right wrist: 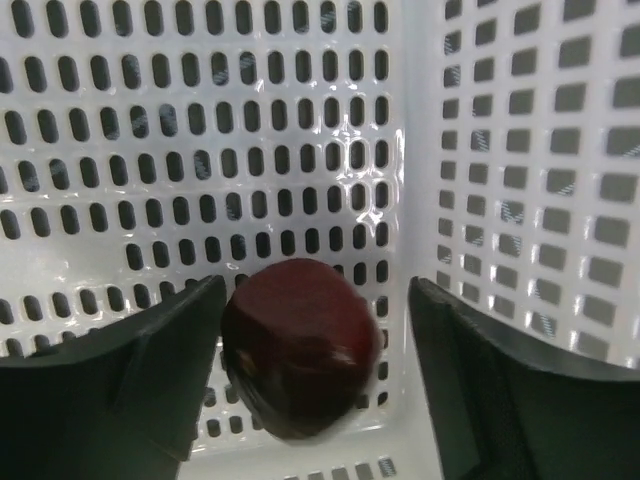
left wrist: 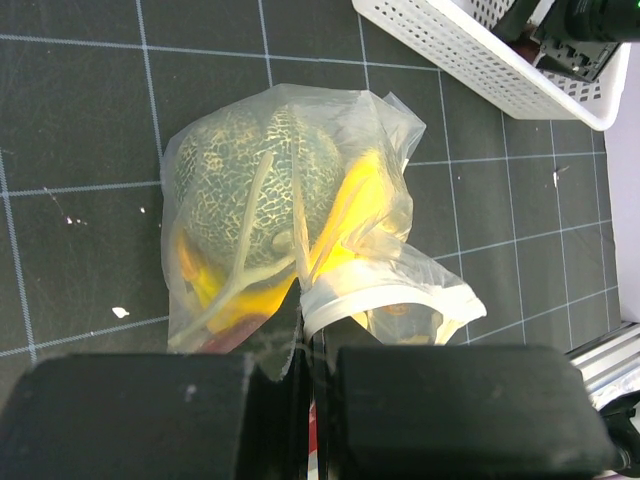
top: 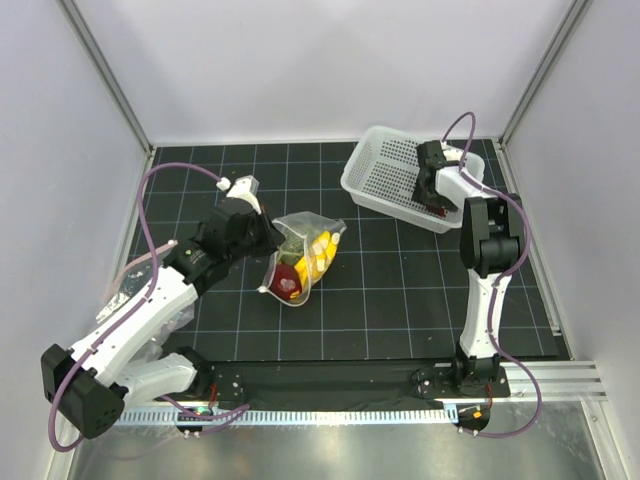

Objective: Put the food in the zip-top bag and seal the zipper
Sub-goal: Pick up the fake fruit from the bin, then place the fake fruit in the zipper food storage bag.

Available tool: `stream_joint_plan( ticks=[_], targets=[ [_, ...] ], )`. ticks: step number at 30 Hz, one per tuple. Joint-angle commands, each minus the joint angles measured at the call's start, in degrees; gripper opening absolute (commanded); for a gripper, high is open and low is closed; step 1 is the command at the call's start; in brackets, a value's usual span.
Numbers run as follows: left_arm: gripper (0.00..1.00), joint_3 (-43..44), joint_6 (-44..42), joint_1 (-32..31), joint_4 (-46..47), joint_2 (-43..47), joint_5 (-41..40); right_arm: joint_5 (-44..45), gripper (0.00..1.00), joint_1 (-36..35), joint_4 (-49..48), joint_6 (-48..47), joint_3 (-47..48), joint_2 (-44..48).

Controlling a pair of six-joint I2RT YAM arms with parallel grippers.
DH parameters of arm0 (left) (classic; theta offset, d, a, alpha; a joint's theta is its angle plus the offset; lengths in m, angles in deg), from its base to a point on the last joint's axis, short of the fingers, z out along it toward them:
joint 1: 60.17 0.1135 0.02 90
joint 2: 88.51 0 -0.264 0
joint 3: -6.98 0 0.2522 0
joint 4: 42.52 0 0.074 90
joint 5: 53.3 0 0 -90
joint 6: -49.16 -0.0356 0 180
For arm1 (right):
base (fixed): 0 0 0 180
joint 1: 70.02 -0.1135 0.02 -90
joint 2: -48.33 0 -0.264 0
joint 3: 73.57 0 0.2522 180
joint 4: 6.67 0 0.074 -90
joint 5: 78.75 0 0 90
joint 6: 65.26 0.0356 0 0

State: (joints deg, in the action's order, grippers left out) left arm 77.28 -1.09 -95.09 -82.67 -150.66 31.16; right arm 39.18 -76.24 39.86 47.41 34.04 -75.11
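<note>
The clear zip-top bag [top: 300, 258] lies mid-table and holds the netted melon [left wrist: 255, 170], the yellow banana [left wrist: 355, 200] and a dark-red fruit [top: 286, 282]. Its pale zipper [left wrist: 390, 295] curls open at the mouth. My left gripper [left wrist: 312, 360] is shut on the bag's edge film by the mouth; it also shows in the top view [top: 262, 238]. My right gripper [right wrist: 315, 370] is open inside the white basket, its jaws either side of another dark-red fruit [right wrist: 300, 345]. That fruit sits close to the left finger [right wrist: 150, 370], with a gap to the right one.
The white perforated basket [top: 385, 165] stands at the back right; its wall [right wrist: 520, 150] is close beside my right finger. Its corner shows in the left wrist view [left wrist: 470, 50]. Grey walls enclose the black gridded mat [top: 400, 290].
</note>
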Motion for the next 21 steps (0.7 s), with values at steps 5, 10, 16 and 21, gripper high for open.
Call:
stream_joint_plan(
  ticks=[5, 10, 16, 21],
  targets=[
    [0.0, 1.0, -1.2, -0.1, 3.1, 0.5, -1.0, -5.2, 0.5, -0.7, -5.7, 0.5, -6.0, 5.7],
    [0.0, 1.1, -1.3, -0.1, 3.0, 0.2, -0.8, -6.6, 0.44, -1.2, -6.9, 0.9, -7.5, 9.2],
    [0.0, 1.2, -1.3, -0.1, 3.0, 0.1, -0.6, -8.7, 0.42, -4.3, -8.8, 1.0, -10.9, 20.0],
    [0.0, 1.3, -1.3, -0.1, 3.0, -0.1, -0.2, -10.9, 0.42, -7.9, -11.5, 1.6, -15.0, 30.8]
  ],
)
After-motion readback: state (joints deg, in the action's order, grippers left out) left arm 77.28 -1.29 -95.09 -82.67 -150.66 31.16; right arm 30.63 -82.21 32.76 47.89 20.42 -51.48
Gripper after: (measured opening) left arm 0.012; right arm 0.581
